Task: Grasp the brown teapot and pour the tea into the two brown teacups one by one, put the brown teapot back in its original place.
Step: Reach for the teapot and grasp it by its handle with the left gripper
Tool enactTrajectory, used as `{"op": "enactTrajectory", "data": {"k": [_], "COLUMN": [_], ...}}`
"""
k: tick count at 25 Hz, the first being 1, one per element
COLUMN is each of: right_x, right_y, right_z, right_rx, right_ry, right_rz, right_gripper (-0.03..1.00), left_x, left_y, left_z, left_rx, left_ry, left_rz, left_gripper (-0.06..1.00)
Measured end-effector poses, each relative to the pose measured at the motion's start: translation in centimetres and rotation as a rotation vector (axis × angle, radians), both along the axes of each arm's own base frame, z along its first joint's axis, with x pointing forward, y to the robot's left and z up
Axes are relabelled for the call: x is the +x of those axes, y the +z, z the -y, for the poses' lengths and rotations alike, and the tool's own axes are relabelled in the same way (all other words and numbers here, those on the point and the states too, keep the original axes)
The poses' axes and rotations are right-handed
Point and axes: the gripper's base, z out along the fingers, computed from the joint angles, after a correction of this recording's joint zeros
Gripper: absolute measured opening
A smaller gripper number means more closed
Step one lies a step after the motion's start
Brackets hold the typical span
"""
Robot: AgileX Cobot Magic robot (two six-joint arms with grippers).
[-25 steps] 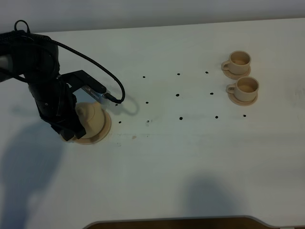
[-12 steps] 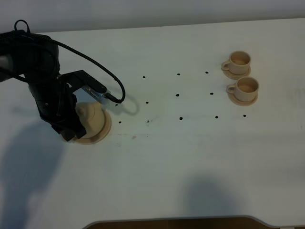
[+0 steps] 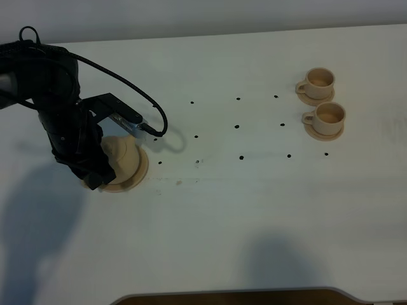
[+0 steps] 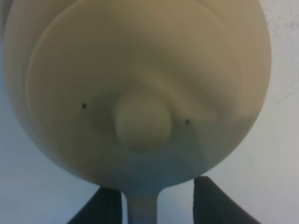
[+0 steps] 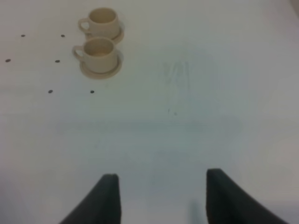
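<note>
The brown teapot [image 3: 122, 156] sits on its wide tan saucer [image 3: 138, 176] at the left of the table. My left gripper [image 3: 95, 178] is down at the teapot's near-left side. In the left wrist view the teapot [image 4: 140, 84] fills the frame, its lid knob [image 4: 142, 122] in the middle. My left gripper [image 4: 154, 207] straddles the loop handle [image 4: 140, 210] with a gap on one side, so it is open. The two brown teacups [image 3: 320, 79] [image 3: 329, 115] stand on small saucers at the far right. My right gripper [image 5: 161, 196] is open and empty, well back from the cups [image 5: 103, 18] [image 5: 98, 52].
Small black dots [image 3: 237, 126] mark the white table between the teapot and the cups. A black cable [image 3: 137, 95] loops from the left arm over the table behind the teapot. A dark edge [image 3: 229, 296] runs along the front of the table.
My left arm has shifted very slightly at the teapot. The teapot stays on its saucer and the cups have not moved.
</note>
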Motion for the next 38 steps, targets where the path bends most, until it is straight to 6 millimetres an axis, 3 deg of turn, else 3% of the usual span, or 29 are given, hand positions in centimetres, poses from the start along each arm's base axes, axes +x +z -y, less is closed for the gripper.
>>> {"op": "enactTrajectory", "data": {"k": [8,15,24,38], "right_x": [0.0,0.0,0.0,0.0], "right_y": [0.0,0.0,0.0,0.0], "right_z": [0.0,0.0,0.0,0.0], "right_rx": [0.0,0.0,0.001,0.0], "right_ry": [0.0,0.0,0.0,0.0], "right_rz": [0.0,0.0,0.0,0.0], "right_gripper": [0.41,0.41,0.41,0.41], "left_x": [0.8,0.7,0.7,0.8], "left_y": [1.1,1.1,1.1,0.1], "left_z": [0.2,0.2,0.1,0.1], "left_rx": [-0.001,0.003,0.006,0.019], "left_ry": [0.009,0.012,0.011,0.01], "left_rz": [0.013,0.001,0.002,-0.035], "left_gripper": [0.38,0.34,0.22,0.2]}}
